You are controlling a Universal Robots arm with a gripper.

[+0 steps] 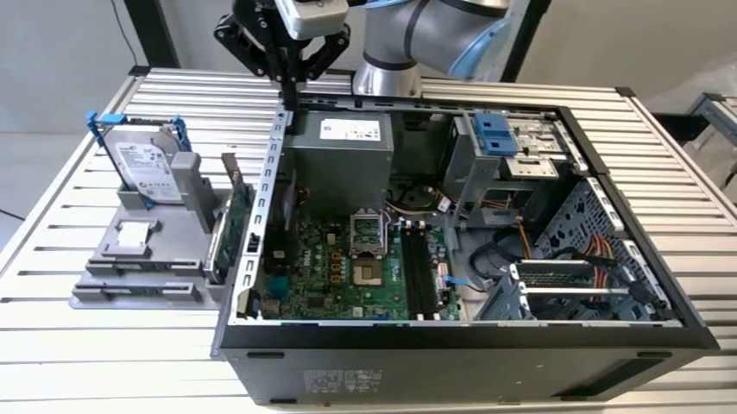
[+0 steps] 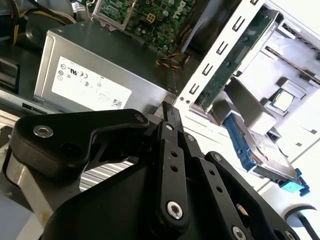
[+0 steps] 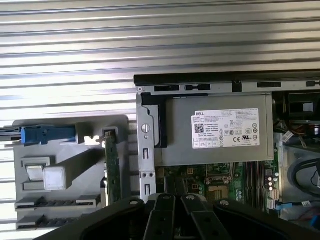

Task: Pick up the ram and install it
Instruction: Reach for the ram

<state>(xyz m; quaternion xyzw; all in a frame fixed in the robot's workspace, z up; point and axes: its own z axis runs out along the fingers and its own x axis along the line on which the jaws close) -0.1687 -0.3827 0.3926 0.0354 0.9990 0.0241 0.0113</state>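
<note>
My gripper (image 1: pixel 292 89) hangs shut above the back corner of the open computer case (image 1: pixel 461 336), on the exterior view's left, with nothing between its fingers. In the first wrist view its black fingers (image 2: pixel 168 120) (image 3: pixel 165 210) meet over the green motherboard, in the second just off the silver power supply's corner. The green motherboard (image 1: pixel 334 267) lies inside the case with long black slots (image 1: pixel 420 272) beside the processor socket. The ram is hidden or out of view: I cannot tell it apart from those slots.
A grey holder (image 1: pixel 150 259) stands beside the case on the exterior view's left. It carries a silver hard drive (image 1: pixel 150 168) in a blue frame and a large green expansion card (image 1: pixel 236 228) on edge. Drive cages and cables (image 1: pixel 553 250) fill the case's other half.
</note>
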